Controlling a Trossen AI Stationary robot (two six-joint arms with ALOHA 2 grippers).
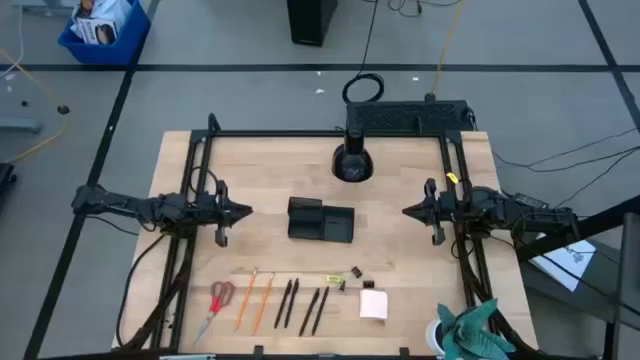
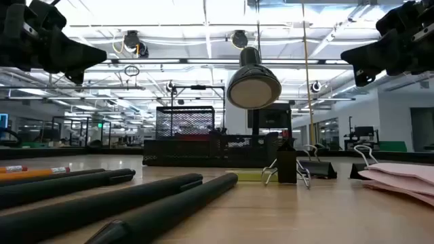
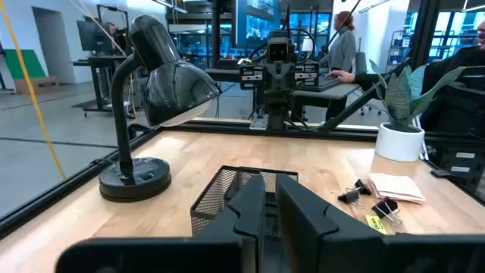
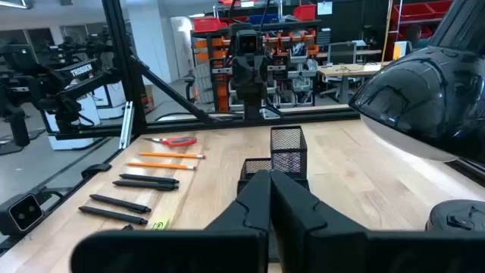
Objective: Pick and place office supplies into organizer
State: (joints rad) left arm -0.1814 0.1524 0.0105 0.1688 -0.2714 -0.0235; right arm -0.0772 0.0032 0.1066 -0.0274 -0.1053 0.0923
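The black mesh organizer (image 1: 321, 220) stands mid-table, its taller end toward the left. My left gripper (image 1: 243, 211) hovers left of it and my right gripper (image 1: 408, 211) right of it, the left slightly open, the right shut, both empty and pointing at it. In the wrist views the organizer (image 3: 216, 193) (image 4: 286, 152) lies just past each pair of fingers. Along the near edge lie red-handled scissors (image 1: 220, 299), two orange pencils (image 1: 254, 299), several black pens (image 1: 302, 303), a yellow-green bit (image 1: 333, 280), dark clips (image 1: 357, 271) and a pink sticky-note pad (image 1: 374, 303).
A black desk lamp (image 1: 352, 163) stands behind the organizer near the far edge, its shade hanging over the table (image 2: 253, 85). A potted plant (image 1: 470, 335) sits at the near right corner. Black frame rails (image 1: 200, 180) run along both sides. People are in the room beyond.
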